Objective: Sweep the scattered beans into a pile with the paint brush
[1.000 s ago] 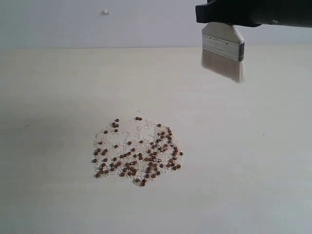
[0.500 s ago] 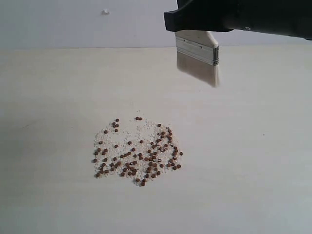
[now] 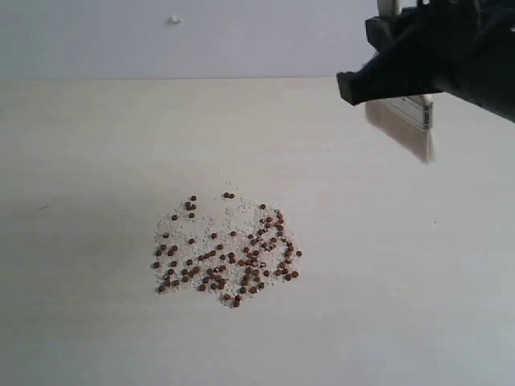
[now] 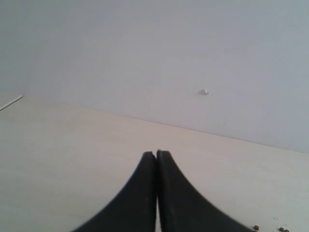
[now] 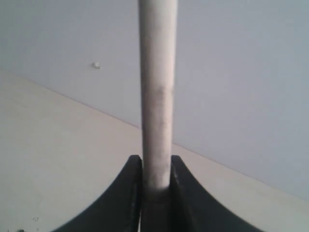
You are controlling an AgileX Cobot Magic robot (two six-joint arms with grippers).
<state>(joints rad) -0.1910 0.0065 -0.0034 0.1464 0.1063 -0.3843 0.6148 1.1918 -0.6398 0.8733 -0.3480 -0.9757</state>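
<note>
A: While the right claw point(image 5: 156, 166) is clamped on the paint brush point(image 3: 406, 121), jaws pinching the pale handle from both sides, the bristles point down, slightly tilted. The brush hangs at the far right of the bench point(image 3: 96, 161), well apart from the beans point(image 3: 229, 253). It looks clear of the bench, but the bristles are blurred, so this is not certain.

B: Left claw point(image 4: 156, 157)?

A: Jaws pressed together, nothing between them. It sits high over bare bench, with a few beans at the edge of its view. Idle, by my reading.

B: State of the beans?

A: A loose patch near mid-bench, lying in whitish crumbs point(image 3: 211, 223). Denser on the right side, sparser on the left, with a few stragglers along the far edge. Not yet a pile.

B: What could go wrong from here?

A: Judgement only.
1. The beans are round, so a fast stroke would roll them outward and widen the patch.
2. The brush is tilted. If one corner lands first, beans could slip under the raised corner.
3. Too much downward press would splay the bristles and flick beans away.
4. The grip is on the handle alone, so side load during a sweep could twist the brush between the jaws.
5. Set too high, the bristles would skim over everything.

B: Mitigation?

A: Land outside the outermost beans. Use slow, short strokes inward, from several sides.
</note>
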